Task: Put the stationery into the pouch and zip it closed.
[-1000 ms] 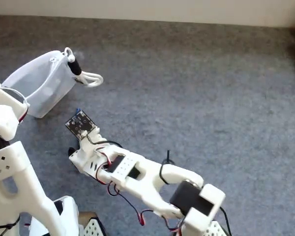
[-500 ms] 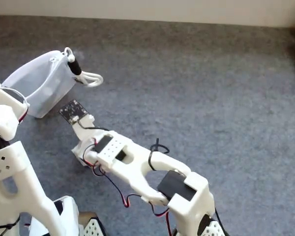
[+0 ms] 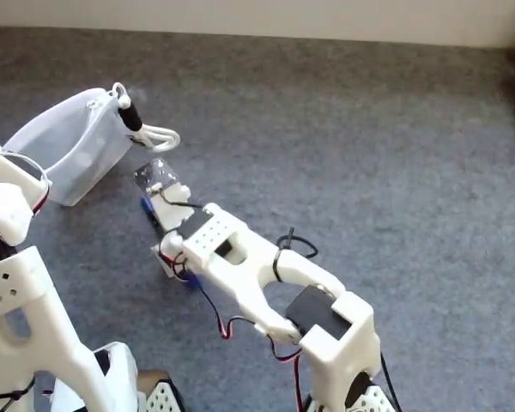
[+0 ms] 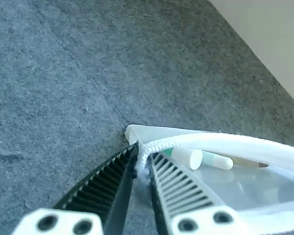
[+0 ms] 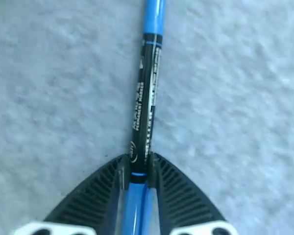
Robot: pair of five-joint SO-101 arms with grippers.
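Note:
A translucent white pouch (image 3: 77, 148) lies at the far left, its mouth held up, with a black wrap around its white cord loop (image 3: 160, 137). My left gripper (image 4: 142, 164) is shut on the pouch's white cord. Through the wall I see a white and green tube (image 4: 202, 159) inside. My right gripper (image 5: 137, 169) is shut on a blue and black pen (image 5: 147, 98). That pen (image 3: 145, 205) sits low over the carpet, just in front of the pouch, under the right wrist (image 3: 197, 240).
Grey carpet (image 3: 369, 154) covers the whole work area, with wide free room to the right. A pale wall runs along the far edge. The left arm's white base (image 3: 34, 326) stands at the near left.
The right wrist swung first towards the pouch, then to the right, to reach the pen. The left arm and the pouch stayed still.

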